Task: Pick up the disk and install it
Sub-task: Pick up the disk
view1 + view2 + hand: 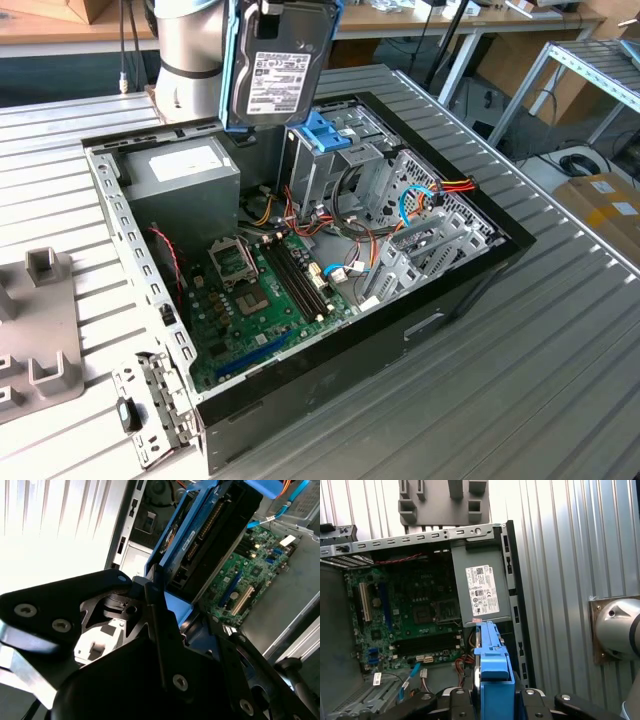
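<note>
Ribbed steel worktop (560, 330), open computer case (470, 290): disk (275, 70) upright above drive cage (312, 178), clamped in my pincer (495, 696); I judge it needs squaring to the bay, clear of cables (455, 186).

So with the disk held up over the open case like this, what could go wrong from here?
1. The gripper seems to clamp the disk only by its blue frame, so a slip could drop it onto the motherboard.
2. The blue latch and its cage stand just below the disk, and a skewed descent could hit them.
3. The loose cables by the bays might snag.
</note>
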`<state>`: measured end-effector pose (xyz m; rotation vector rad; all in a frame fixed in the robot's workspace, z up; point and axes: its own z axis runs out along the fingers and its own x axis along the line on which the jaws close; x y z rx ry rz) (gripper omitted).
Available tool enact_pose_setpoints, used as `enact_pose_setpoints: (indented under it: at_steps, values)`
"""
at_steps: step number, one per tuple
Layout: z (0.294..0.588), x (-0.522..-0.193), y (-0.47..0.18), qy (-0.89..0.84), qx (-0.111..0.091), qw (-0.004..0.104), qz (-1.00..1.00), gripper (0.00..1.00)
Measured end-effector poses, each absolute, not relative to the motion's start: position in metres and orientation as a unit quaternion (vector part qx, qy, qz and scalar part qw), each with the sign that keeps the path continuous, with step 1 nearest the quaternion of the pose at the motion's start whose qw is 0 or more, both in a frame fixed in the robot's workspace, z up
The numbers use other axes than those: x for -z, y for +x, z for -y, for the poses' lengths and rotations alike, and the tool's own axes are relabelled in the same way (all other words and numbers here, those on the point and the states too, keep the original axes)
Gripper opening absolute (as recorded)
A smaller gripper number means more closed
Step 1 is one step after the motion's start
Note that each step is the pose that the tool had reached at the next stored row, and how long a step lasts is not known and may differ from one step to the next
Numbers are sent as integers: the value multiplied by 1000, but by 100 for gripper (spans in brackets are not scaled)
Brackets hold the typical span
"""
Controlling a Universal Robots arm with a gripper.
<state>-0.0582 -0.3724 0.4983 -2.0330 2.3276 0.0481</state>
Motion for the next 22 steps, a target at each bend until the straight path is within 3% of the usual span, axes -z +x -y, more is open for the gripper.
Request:
enact_pose_setpoints:
  at_steps: [22]
  values:
    - [380,-498,-58,-658,-16,25,-753,37]
